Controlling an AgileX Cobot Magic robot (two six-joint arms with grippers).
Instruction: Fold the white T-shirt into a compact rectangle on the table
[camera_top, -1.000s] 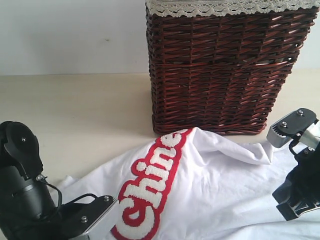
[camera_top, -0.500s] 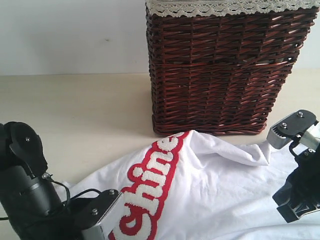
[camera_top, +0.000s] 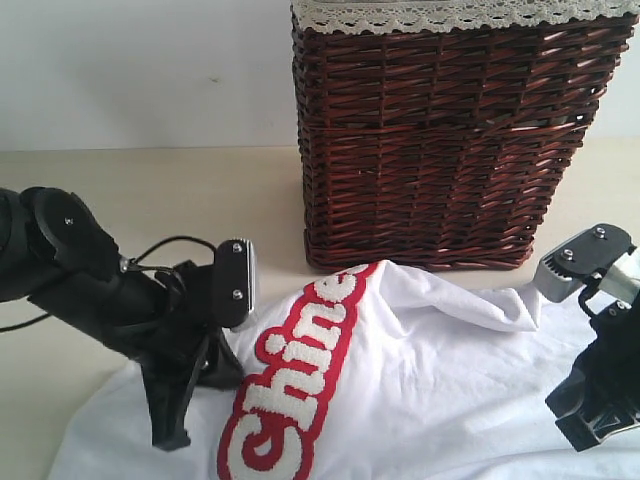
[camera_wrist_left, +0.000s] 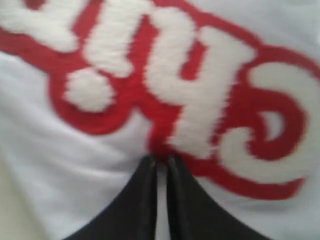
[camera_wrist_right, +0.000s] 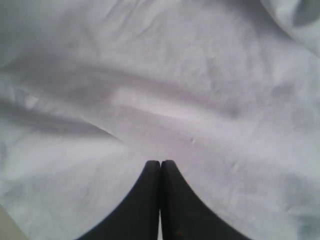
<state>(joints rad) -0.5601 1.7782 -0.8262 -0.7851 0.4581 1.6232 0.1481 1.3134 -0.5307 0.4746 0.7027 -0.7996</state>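
Shirt: one white cotton T-shirt (camera_top: 430, 380), near, on pale beige table (camera_top: 150, 200).
Basket: one dark brown wicker basket (camera_top: 440, 140), far.
Grippers: two; left gripper (camera_wrist_left: 159, 162) nearly shut just over shirt, right gripper (camera_wrist_right: 160, 164) fingers pressed together.

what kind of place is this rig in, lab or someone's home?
Probably a lab bench staged for laundry: a plain beige table against a blank wall, a wicker basket, and a white T-shirt lying on it.

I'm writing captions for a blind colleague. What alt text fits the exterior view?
A white T-shirt with white lettering on a red strip lies rumpled on a pale beige table, in front of a dark brown wicker basket. The left arm leans onto its left part; the right arm stands over its right side.
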